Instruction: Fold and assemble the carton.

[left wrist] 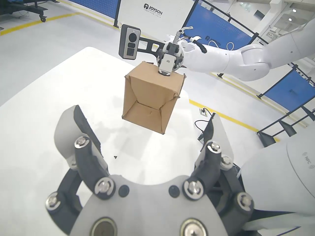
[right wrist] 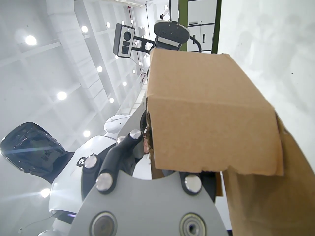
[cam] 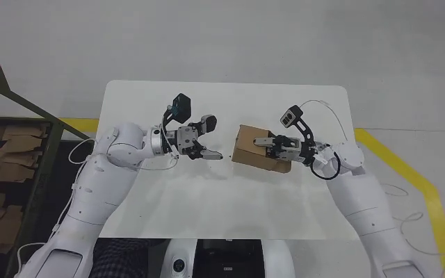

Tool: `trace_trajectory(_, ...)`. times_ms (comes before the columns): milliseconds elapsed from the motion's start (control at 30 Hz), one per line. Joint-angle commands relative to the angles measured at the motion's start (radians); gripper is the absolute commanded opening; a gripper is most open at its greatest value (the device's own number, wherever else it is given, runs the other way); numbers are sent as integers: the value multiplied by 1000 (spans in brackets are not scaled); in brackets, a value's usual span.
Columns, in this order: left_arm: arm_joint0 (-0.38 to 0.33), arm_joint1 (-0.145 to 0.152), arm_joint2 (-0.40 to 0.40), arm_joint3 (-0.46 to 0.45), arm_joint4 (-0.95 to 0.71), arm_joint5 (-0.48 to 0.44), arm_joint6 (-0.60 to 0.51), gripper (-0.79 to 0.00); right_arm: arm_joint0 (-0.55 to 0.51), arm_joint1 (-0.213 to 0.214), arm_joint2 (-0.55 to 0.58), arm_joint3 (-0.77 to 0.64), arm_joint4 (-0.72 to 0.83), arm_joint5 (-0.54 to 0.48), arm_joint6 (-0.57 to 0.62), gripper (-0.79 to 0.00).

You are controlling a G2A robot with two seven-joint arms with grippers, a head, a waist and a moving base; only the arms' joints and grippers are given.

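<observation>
R end effector [cam: 266, 143] w/ carton [cam: 247, 150]

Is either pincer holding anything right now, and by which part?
The right pincer grips the carton by the edge of one wall panel; the left pincer is open and empty.

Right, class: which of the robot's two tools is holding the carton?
The right tool, shut on an edge of the carton; the left tool is open and apart from it.
</observation>
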Motion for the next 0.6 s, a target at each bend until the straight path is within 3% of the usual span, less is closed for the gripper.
trace_trajectory(0, 3, 0, -1, -2, 2, 9, 10, 0, 0, 0, 0, 0, 0, 0, 0, -785)
trace_trajectory(300, -27, 11, 77, -38, 136, -19, 92, 0, -1, -1, -14, -12, -25, -29, -9, -785)
trace_trajectory(567, -29, 38, 110, -27, 492, -19, 469, 0, 34, -6, -44, 40, -33, -60, 50, -785)
